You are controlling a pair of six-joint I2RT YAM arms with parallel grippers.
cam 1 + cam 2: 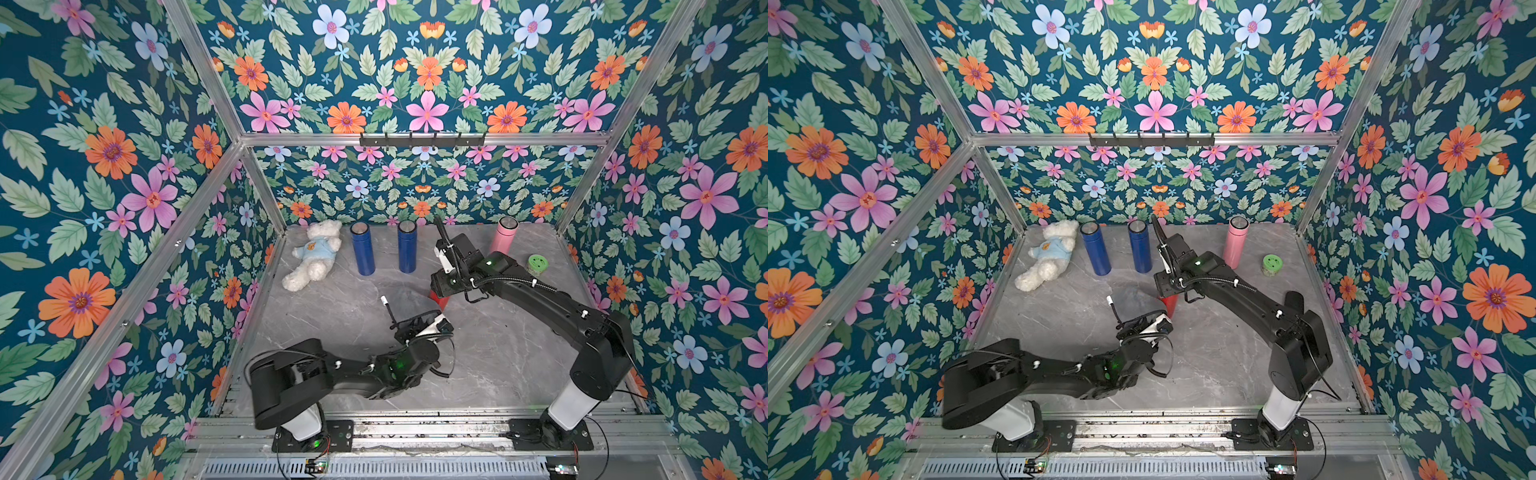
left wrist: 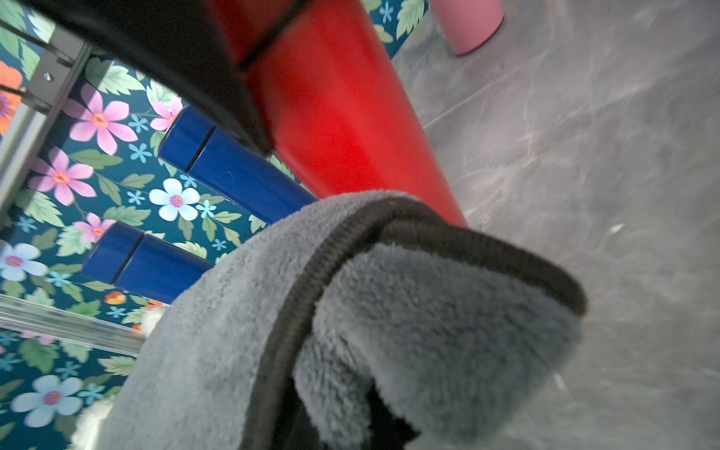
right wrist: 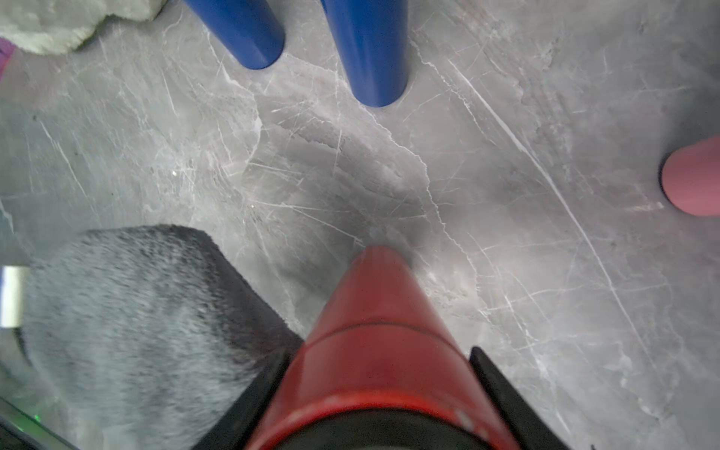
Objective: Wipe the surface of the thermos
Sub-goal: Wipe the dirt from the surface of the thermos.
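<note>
A red thermos is held tilted above the grey marble table, mid-table. My right gripper comes down over its top, with a black finger on either side of the red body, shut on it. In my left gripper is a folded grey fluffy cloth with a black hem; the gripper is shut on it and its fingers are buried in the fabric. The cloth lies close against the thermos's side; actual contact is not clear.
Two blue thermoses and a pink one stand along the back wall. A white teddy bear lies at the back left, and a green round tub sits at the back right. Floral walls enclose the table.
</note>
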